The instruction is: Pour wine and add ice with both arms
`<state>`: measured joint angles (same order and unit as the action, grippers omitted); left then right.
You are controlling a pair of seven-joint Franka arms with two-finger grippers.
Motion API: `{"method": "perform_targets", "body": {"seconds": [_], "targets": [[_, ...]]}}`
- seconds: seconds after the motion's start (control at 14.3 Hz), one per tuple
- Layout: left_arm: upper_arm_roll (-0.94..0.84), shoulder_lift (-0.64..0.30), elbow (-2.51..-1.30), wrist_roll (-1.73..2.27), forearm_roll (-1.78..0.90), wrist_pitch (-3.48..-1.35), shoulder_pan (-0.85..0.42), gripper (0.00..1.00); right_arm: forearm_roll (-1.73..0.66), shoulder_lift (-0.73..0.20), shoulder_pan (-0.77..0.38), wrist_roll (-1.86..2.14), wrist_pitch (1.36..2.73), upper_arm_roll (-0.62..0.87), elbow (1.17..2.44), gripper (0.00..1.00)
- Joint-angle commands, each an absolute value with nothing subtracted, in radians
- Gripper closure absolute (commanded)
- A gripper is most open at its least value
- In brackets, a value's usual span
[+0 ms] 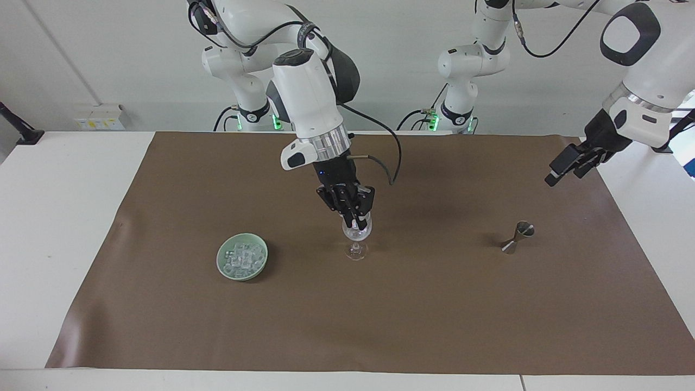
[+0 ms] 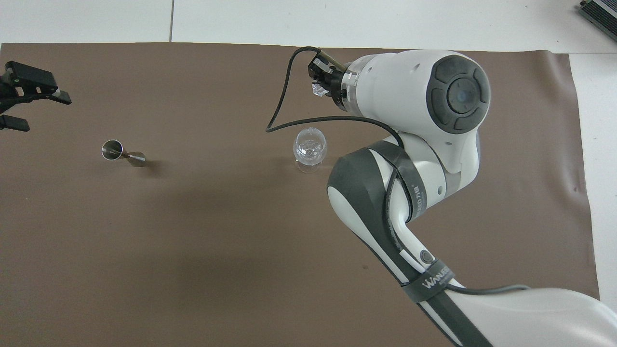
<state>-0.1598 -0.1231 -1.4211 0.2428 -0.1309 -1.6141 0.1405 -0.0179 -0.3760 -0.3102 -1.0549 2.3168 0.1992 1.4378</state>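
Two white robot arms work over a tabletop (image 1: pixel 65 217) covered by a brown mat (image 1: pixel 412 315). The right pincer (image 1: pixel 355 224) hangs near, but not yet over, the mouth of a clear stemmed glass (image 1: pixel 357 239), its fingertips pressed together on one small clear ice cube (image 2: pixel 319 89), which shows at the tips in the overhead view. The glass stands upright on the mat near that pincer, with something clear glinting in its bowl.

Toward the right arm's end of the tabletop from the right pincer, a pale green bowl (image 1: pixel 242 256) sits on the mat holding the ice (image 1: pixel 242 255), a heap of glassy cubes. The bowl is well apart from the glass.

The left pincer (image 1: pixel 564 168) is raised in the air over the mat's edge at the left arm's end, its fingers spread apart and holding nothing. A small metal jigger (image 1: pixel 518 237) stands upright on the mat, below that pincer and well apart from it.
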Motion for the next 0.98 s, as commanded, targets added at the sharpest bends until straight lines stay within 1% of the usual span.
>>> {"method": "perform_targets", "body": {"seconds": [0.0, 0.14, 0.35, 0.63, 0.77, 0.91], "targets": [[-0.152, -0.066, -1.457, 0.123, -0.106, -1.563, 0.117, 0.0, -0.017, -0.361, -0.304, -1.078, 2.269, 0.204, 1.445, 1.0], [-0.147, -0.042, -1.488, 0.106, -0.063, -1.555, 0.071, 0.0, -0.018, -0.338, -0.302, -1.078, 2.267, 0.206, 1.489, 1.0], [-0.158, -0.002, -1.544, 0.068, -0.035, -1.558, 0.071, 0.0, -0.02, -0.305, -0.304, -1.097, 2.263, 0.206, 1.543, 1.0], [-0.16, 0.031, -1.603, 0.025, -0.018, -1.569, 0.071, 0.0, -0.02, -0.292, -0.305, -1.134, 2.237, 0.219, 1.555, 1.0], [-0.16, 0.057, -1.669, 0.026, -0.018, -1.632, 0.071, 0.0, -0.02, -0.281, -0.307, -1.143, 2.23, 0.221, 1.577, 1.0], [-0.16, 0.058, -1.674, 0.023, -0.018, -1.661, 0.071, 0.0, -0.021, -0.272, -0.305, -1.141, 2.229, 0.221, 1.598, 1.0]]}}
